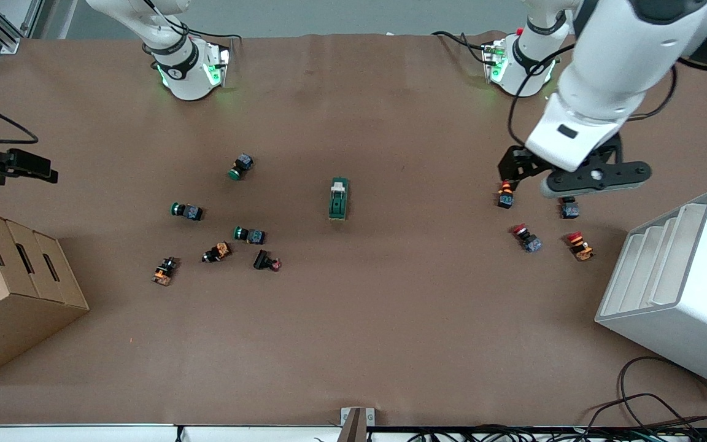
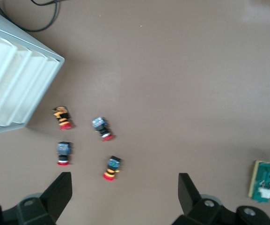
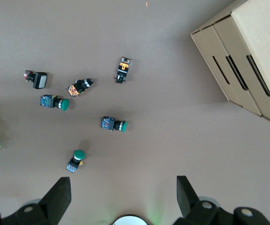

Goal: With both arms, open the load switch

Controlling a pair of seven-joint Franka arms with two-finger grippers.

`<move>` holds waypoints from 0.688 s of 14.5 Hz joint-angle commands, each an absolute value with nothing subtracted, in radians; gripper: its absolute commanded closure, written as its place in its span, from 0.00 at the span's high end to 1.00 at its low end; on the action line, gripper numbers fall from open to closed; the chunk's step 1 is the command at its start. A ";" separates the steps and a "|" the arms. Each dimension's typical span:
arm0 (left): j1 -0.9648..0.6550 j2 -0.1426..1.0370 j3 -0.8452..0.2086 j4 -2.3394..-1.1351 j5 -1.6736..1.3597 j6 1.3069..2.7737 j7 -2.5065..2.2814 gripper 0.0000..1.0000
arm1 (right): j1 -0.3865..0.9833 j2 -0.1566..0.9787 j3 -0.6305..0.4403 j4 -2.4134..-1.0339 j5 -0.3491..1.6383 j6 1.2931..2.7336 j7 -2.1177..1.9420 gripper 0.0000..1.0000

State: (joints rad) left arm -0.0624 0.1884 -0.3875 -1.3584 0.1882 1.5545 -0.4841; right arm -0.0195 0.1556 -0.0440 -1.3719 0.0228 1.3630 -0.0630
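Nothing of the task is done yet: the load switch (image 1: 339, 198) lies untouched at mid-table, and I judge that both approaches, the hold and the lever actuation all remain. Nearest the front camera the brown table surface (image 1: 353, 344) is bare, with the cardboard box (image 1: 10, 288) at my right arm's end and the white slotted rack (image 1: 679, 288) at my left arm's end bounding it. Farther up, green-capped push buttons (image 1: 249, 234) lie beside the switch toward my right arm, well apart from it. My left gripper (image 1: 565, 184) hovers over the red-capped push buttons (image 1: 526, 238), fingers spread, empty. My right gripper (image 3: 123, 197), fingers spread and empty, hangs over bare table near its base.
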 commanded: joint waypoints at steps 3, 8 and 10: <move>-0.034 0.108 -0.290 -1.387 0.144 1.507 -0.321 1.00 | 0.011 0.003 -0.066 -1.555 0.025 1.413 -0.028 1.00; -0.040 0.020 -0.075 -1.491 -0.015 1.476 -0.062 1.00 | 0.018 -0.106 -0.078 -1.657 0.021 1.427 -0.029 1.00; -0.043 -0.034 -0.057 -1.558 -0.020 1.479 -0.054 1.00 | 0.018 -0.138 -0.078 -1.686 0.021 1.430 -0.028 1.00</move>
